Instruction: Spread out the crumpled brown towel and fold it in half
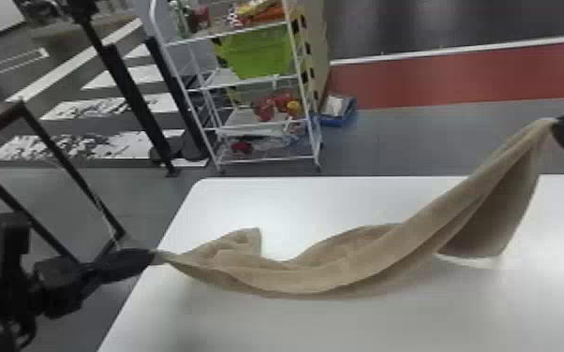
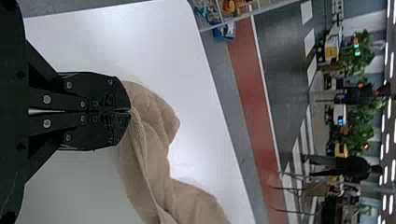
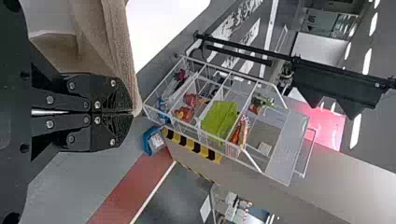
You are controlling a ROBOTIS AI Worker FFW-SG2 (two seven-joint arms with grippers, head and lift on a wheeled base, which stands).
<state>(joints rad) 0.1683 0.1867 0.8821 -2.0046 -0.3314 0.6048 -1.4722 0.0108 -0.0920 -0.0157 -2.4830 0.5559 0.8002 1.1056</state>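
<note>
Brown and loosely creased, the towel (image 1: 346,269) is strung over the white surface (image 1: 295,325), each end in a gripper. At the robot's left, the left gripper (image 1: 153,256) has its jaws pressed together on one end, low beside the edge of the surface; the left wrist view shows the cloth coming straight out of their tips. Well apart from it and higher up, the right gripper (image 1: 556,122) pinches the opposite end between closed jaws, so the cloth climbs steeply on that side. Between the two, the towel sags in a long, bunched curve; whether its lowest part touches the surface, I cannot tell. Near the left gripper a short flap points away from the robot, and under the raised stretch on the right a wider, shaded part hangs down.

Beyond the surface, a white wire rack (image 1: 226,78) stands on the floor, carrying a green bin (image 1: 262,56) among other things. Just beside its foot is a blue container (image 1: 335,122), near a red strip (image 1: 459,75) of floor.
</note>
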